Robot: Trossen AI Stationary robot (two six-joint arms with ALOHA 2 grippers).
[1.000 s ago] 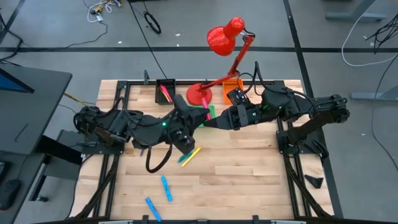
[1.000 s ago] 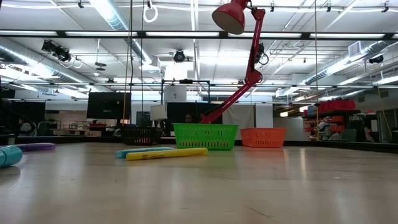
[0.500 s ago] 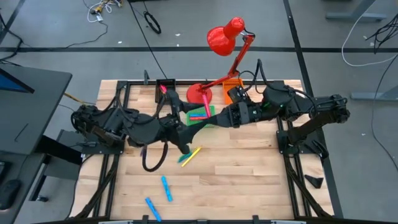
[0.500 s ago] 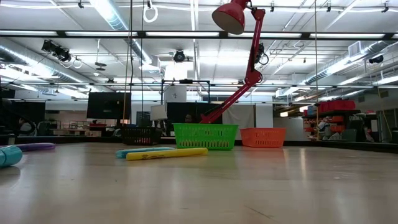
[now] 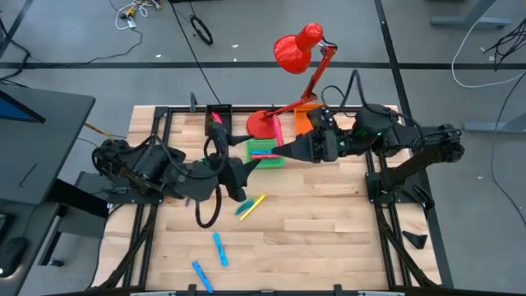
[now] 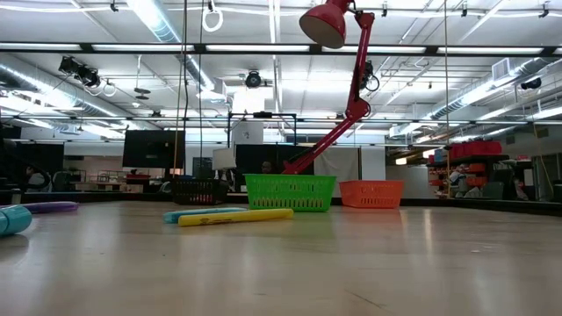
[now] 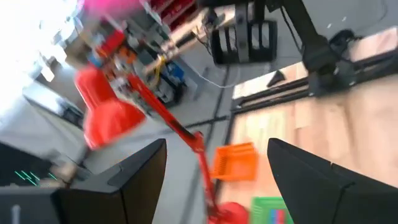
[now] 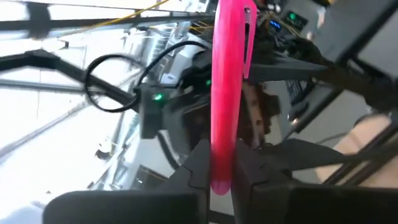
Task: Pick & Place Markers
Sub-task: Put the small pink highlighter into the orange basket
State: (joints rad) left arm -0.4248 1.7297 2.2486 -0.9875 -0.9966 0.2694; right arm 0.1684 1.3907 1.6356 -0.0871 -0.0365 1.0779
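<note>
Three bins [image 5: 265, 153] sat in a row along the table's [image 5: 329, 230] far edge, the lamp [image 5: 289, 51] base among them. Two markers [image 5: 251, 205] lay side by side mid-table, two more [image 5: 219, 248] nearer the front-left. One marker [image 8: 226, 93] stood between the right gripper's [image 8: 219, 169] fingers.

1. The table [image 5: 329, 230] is light wood planks inside a black frame.
2. At its far edge stand a black bin [image 5: 219, 119], a green bin [image 5: 265, 153] and an orange bin [image 5: 306, 117], with the red lamp's base [image 5: 263, 125] among them.
3. A yellow marker [image 5: 252, 203] and a teal marker [image 5: 243, 209] lie touching, mid-table.
4. Two blue markers [image 5: 219, 248] lie near the front edge, and a purple marker [image 6: 48, 207] at the left.
</note>
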